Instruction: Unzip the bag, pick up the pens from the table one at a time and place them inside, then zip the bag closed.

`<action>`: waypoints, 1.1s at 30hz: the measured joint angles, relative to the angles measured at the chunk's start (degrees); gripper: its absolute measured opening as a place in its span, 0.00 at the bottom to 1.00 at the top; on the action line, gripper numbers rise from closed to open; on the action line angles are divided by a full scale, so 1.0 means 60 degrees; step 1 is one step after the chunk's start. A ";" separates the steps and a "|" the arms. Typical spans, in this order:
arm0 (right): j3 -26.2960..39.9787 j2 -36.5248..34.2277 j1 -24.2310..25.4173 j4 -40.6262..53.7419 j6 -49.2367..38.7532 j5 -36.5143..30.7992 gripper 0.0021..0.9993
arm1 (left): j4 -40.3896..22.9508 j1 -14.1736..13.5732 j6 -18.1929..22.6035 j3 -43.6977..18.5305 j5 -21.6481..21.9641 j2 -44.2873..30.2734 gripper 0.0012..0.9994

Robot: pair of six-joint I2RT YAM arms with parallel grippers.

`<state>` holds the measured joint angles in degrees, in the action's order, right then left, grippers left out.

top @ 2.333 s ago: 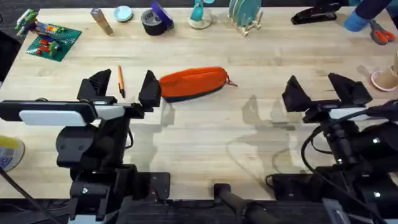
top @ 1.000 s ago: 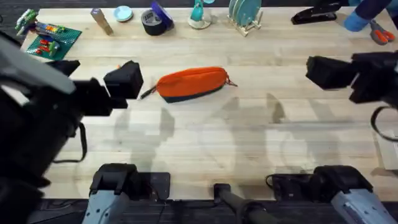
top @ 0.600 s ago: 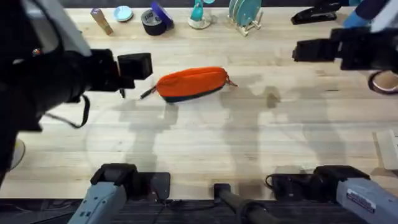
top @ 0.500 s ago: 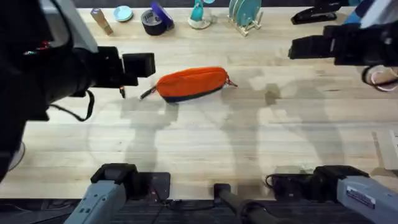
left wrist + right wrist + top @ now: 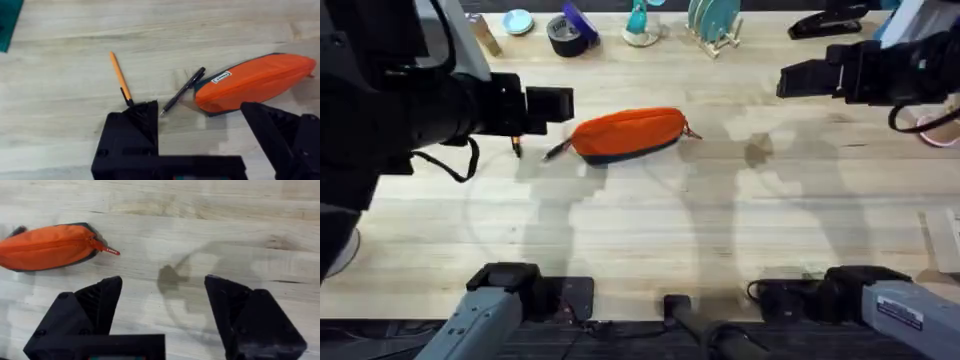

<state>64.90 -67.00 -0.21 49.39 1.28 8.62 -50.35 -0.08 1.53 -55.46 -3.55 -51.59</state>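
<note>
The orange bag lies zipped on the wooden table, its red zipper pull at its right end. Just left of the bag lie two pens on the wood: a dark pen almost touching the bag's end, and an orange pen farther left. In the overhead view the dark pen peeks out beside the bag. My left gripper hovers open above the pens, raised off the table. My right gripper hovers open, high and well to the right of the bag.
Along the table's back edge stand a tape roll, a blue lid, a teal figure, a rack and a black stapler. A pink cup sits at the far right. Bare wood lies in front of the bag.
Both arms have risen a little and swung forward. The left gripper stayed over nearly the same spot; the right gripper drifted toward the back edge. Bag and pens have not moved.
</note>
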 joint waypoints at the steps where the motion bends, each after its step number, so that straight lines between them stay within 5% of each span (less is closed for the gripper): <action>1: 0.0000 0.0000 0.0000 0.0000 0.0001 0.0000 1.00 | 0.0000 0.0000 0.0177 0.0000 -0.0021 -0.0002 0.99; 11: 0.0015 0.0000 0.0000 -0.0002 0.0000 0.0000 1.00 | 0.0157 0.0000 0.3066 -0.0002 -0.1481 -0.0085 0.99; 21: 0.0015 0.0000 0.0000 0.0000 0.0000 0.0000 1.00 | -0.0221 0.0268 0.7009 -0.0015 -0.3263 -0.1422 0.99; 33: 0.0015 0.0000 0.0000 0.0000 0.0003 0.0000 1.00 | -0.0104 0.1619 0.9138 -0.0015 -0.6813 -0.3900 1.00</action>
<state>64.99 -67.00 -0.21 49.39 1.30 8.62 -50.97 9.64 56.36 -55.55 -44.43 -75.00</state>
